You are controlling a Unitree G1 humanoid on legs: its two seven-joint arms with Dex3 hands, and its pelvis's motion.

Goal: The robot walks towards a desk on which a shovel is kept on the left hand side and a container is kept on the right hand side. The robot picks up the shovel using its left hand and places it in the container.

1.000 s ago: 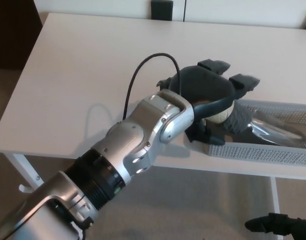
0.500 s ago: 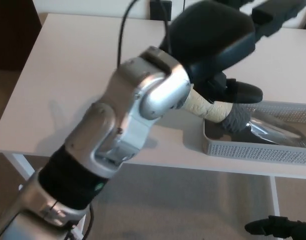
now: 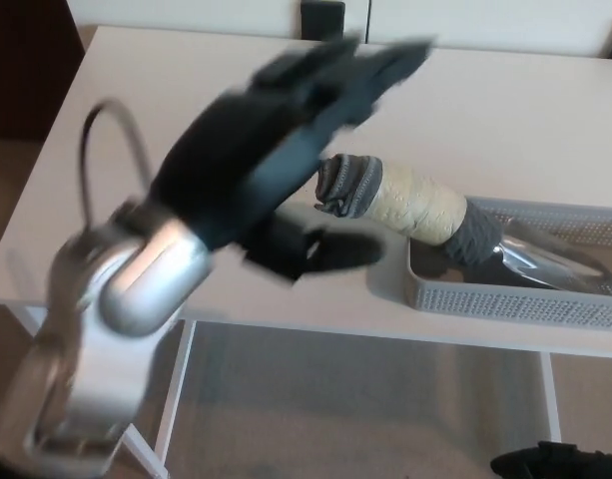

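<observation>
Left hand now off the shovel, fingers spread, shovel blade inside the container.

Shovel resting in the container, right side of the desk.

You see the shovel lying tilted: its shiny metal blade sits inside the grey mesh container, while its handle, wrapped in cream tape with grey cloth at both ends, sticks out over the container's left rim, pointing left and far.
</observation>
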